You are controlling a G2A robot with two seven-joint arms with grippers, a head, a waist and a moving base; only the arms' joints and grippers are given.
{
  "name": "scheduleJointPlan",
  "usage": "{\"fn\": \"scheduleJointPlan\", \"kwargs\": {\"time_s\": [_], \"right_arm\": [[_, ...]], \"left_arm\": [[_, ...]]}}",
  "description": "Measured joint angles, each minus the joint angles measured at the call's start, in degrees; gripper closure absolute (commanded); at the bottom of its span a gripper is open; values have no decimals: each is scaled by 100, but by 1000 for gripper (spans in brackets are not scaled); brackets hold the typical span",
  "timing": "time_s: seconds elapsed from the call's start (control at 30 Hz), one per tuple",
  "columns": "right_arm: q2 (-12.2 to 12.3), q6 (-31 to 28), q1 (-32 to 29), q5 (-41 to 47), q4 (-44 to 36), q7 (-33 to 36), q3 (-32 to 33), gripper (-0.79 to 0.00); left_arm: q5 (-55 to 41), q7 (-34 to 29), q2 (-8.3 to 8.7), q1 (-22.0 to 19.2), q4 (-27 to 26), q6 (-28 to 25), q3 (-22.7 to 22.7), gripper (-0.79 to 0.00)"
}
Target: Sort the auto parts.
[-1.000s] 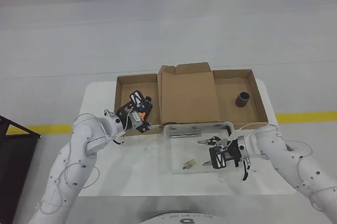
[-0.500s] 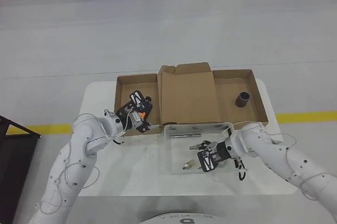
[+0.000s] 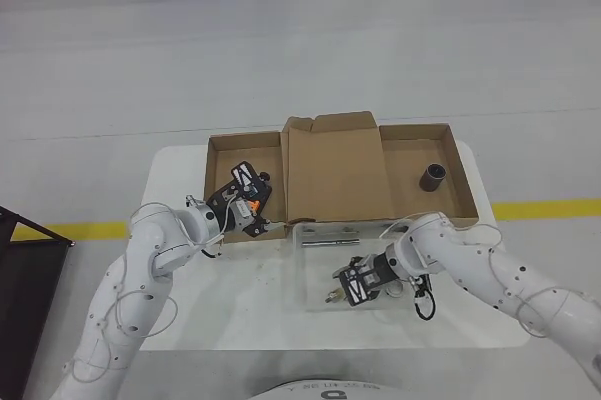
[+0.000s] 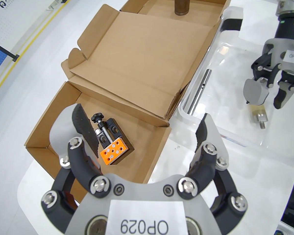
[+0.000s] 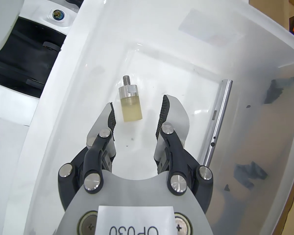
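Two parts already lie in the cardboard box [image 3: 335, 165]. A small black vise [image 4: 112, 139] with an orange plate sits in the left compartment. A dark cylindrical sleeve [image 4: 182, 1] stands upright in the right compartment, with the folded lid between the two.

Two more parts lie in the clear bin [image 5: 161, 25], which sits just beside the box on the white surface [image 3: 230, 290]. These are a steel rod [image 5: 218, 121], lying along the wall nearest the box, and a short stud [image 5: 130, 101]. We therefore judge the sort to be about half done, with the stud next in hand and the rod after it.

The stud lies on its side on the bin floor, well apart from the rod. It has a threaded metal tip, a faceted metal collar and a translucent yellowish body that looks rubbery, so we expect it to roll easily.

The right claw [image 5: 138, 113] is open, its fingers flanking the yellowish end without touching it, as far as we can tell. The left claw [image 4: 142, 123] is spread wide and empty, and hangs over the vise's compartment.
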Motion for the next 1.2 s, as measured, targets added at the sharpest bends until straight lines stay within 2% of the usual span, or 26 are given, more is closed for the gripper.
{"fn": "scheduleJointPlan", "kwargs": {"time_s": [0.4, 0.9, 1.0, 1.07, 1.13, 1.2], "right_arm": [[-251, 0, 483, 415, 336, 421, -488, -357], [-465, 0, 673, 670, 494, 897, -709, -360], [-496, 0, 701, 682, 492, 980, -745, -388], [-512, 0, 714, 691, 490, 1021, -757, -557], [-529, 0, 725, 692, 482, 1068, -766, -566], [-543, 0, 730, 691, 466, 1105, -777, -542]], "left_arm": [[0, 0, 0, 0, 0, 0, 0, -785], [0, 0, 0, 0, 0, 0, 0, -785], [0, 0, 0, 0, 0, 0, 0, -785], [0, 0, 0, 0, 0, 0, 0, -785], [0, 0, 0, 0, 0, 0, 0, -785], [0, 0, 0, 0, 0, 0, 0, -785]]}}
